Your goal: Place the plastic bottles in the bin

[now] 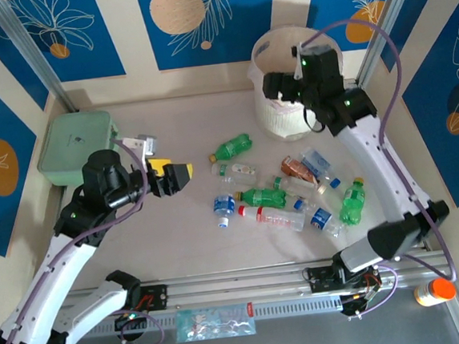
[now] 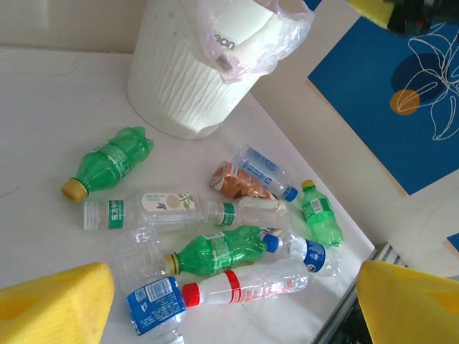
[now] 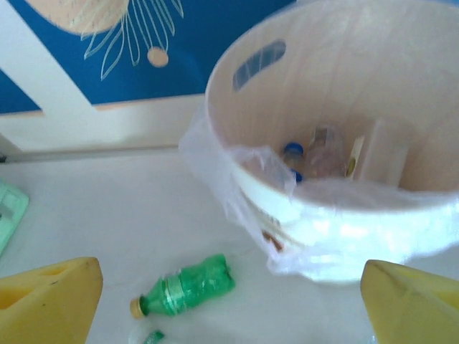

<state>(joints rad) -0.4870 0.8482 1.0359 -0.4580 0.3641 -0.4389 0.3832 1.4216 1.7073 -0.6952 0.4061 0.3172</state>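
Yellow fingertips (image 3: pixel 50 304) of the right gripper (image 3: pixel 229 312) stood wide apart with nothing between them, hovering near the rim of the bin (image 3: pixel 237 100). The left gripper (image 2: pixel 229 308) was also spread wide and empty, above the plastic bottles (image 1: pixel 280 196) scattered on the table (image 1: pixel 180 249). The step in hand was probably the next pickup. It would go best with a bottle lying apart, such as the green bottle (image 3: pixel 188 287) near the bin, gripped across its body rather than its cap. It should then be carried well over the rim before release, so the loose bag (image 3: pixel 215 172) could not snag it. Largest of the containers, the bin held at least two clear bottles at its bottom, among them a blue-capped bottle (image 3: pixel 293 152). The smaller pale green box (image 1: pixel 74 145) sat shut at the far left, its contents hidden.
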